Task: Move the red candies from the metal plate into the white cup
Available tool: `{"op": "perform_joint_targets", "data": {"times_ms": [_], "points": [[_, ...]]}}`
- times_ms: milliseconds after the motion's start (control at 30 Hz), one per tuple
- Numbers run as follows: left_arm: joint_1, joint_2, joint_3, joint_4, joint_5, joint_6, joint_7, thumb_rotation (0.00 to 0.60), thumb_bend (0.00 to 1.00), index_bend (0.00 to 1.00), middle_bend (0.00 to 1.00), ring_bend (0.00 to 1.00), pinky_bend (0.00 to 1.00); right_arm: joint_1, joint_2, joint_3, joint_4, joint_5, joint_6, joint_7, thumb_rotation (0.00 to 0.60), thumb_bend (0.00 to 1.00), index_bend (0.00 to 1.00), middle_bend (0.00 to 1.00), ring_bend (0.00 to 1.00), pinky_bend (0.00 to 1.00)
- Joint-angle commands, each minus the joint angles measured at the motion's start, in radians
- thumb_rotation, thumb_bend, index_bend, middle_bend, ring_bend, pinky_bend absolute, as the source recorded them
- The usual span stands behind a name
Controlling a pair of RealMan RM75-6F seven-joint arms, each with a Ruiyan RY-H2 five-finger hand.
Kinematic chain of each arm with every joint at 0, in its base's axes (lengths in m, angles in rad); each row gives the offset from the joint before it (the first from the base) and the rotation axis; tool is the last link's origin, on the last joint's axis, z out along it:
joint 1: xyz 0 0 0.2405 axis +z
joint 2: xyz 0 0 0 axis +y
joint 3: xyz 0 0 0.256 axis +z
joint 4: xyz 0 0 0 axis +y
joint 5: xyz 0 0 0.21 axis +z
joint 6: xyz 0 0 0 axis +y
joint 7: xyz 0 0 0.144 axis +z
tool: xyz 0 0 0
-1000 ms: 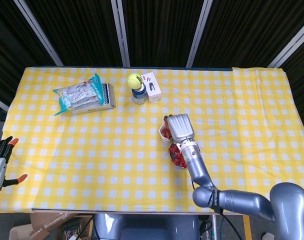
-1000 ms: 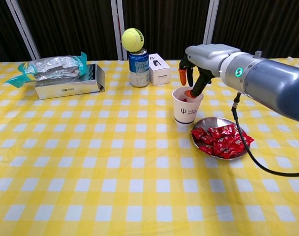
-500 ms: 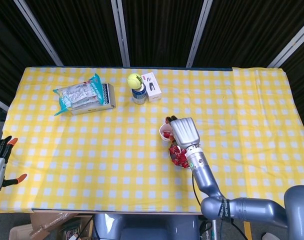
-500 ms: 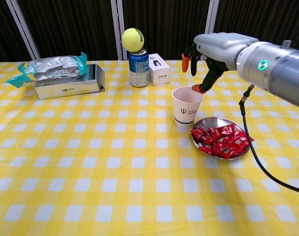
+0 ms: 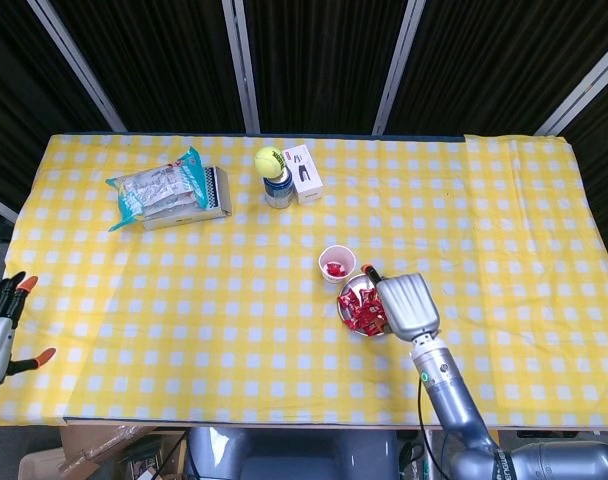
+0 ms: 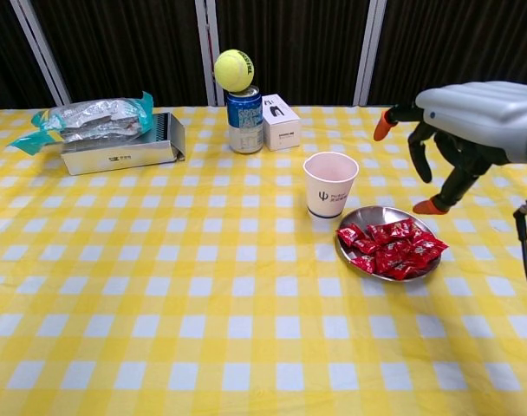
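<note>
Candies [image 6: 391,246] below right robot hand [image 6: 450,143]

We see a matt woven cloth [image 6: 159,286], checked yellow and white, lying smooth over the table. Just below the right hand's orange-tipped fingers [image 6: 430,206] sits a plate [image 6: 376,216] of polished metal, its bare rim mirror-bright. The candies [image 6: 392,247] on it wear glossy red wrappers, crinkled. Beside the plate stands a cup [image 6: 330,185] of matt white paper. The right hand [image 6: 471,121] has a smooth, satin grey shell, like painted plastic or metal. Well away from the fingers, a fuzzy felt ball [image 6: 234,69] tops a shiny can [image 6: 245,120], and a crumpled foil bag [image 6: 94,113] glints.
</note>
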Motion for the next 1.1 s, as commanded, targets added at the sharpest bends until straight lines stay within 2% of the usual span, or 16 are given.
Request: {"op": "perform_joint_targets", "data": {"times_ms": [33,433,667,1100], "points": [[0.001,-0.003,0.001,0.001,0.002,0.002,0.004,0.600,0.04,0.00,0.00,0.00,0.00,-0.013,-0.010,-0.015,0.004,0.011,0.000,-0.008,0.600,0.24,0.21,0.70,0.78,0.90],[-0.001,-0.004,-0.001,0.002,-0.008,-0.006,0.005,0.600,0.04,0.00,0.00,0.00,0.00,-0.007,-0.093,0.009,0.096,0.095,-0.049,-0.010,0.600,0.24,0.21,0.86,0.94,1.00],[-0.003,0.001,-0.001,0.000,-0.016,-0.017,-0.001,0.600,0.04,0.00,0.00,0.00,0.00,0.013,-0.129,0.037,0.161,0.172,-0.099,-0.014,0.600,0.24,0.21,0.88,0.95,1.00],[-0.008,0.005,-0.003,-0.004,-0.024,-0.032,-0.008,0.600,0.04,0.00,0.00,0.00,0.00,0.035,-0.155,0.054,0.232,0.247,-0.180,0.007,0.600,0.23,0.21,0.88,0.95,1.00]]}}
